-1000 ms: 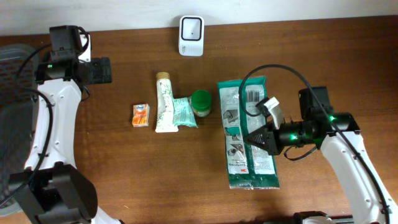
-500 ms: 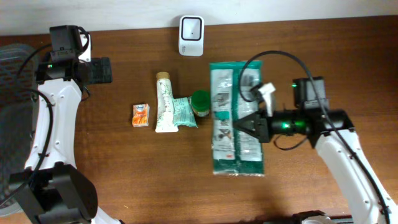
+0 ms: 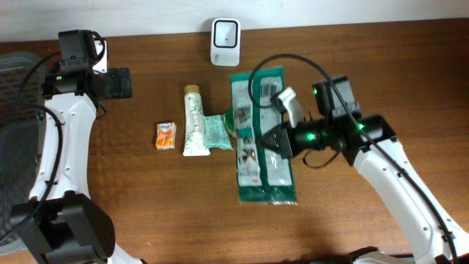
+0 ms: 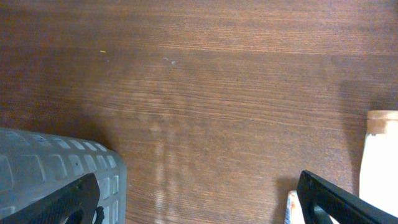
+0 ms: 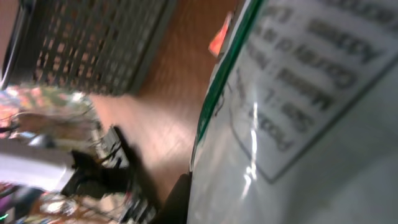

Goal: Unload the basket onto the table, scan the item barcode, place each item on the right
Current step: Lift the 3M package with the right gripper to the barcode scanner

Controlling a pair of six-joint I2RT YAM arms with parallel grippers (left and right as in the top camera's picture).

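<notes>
Overhead: right gripper [image 3: 272, 139], clamped on green packet [image 3: 253, 167], has swung it left twd scanner [image 3: 225, 33], scan close; left gripper [image 3: 124, 83] gaping.

We find bare table [image 3: 388, 59] right of the scanner [image 3: 225, 42] and along the front edge, and another open stretch between the basket [image 3: 15, 81] and the box [image 3: 166, 136]. The middle is blocked: the held pack [image 3: 267, 161] reaches from just below the scanner toward the front, its left edge meeting the sachet [image 3: 216, 132] beside the tube [image 3: 193, 121].
</notes>
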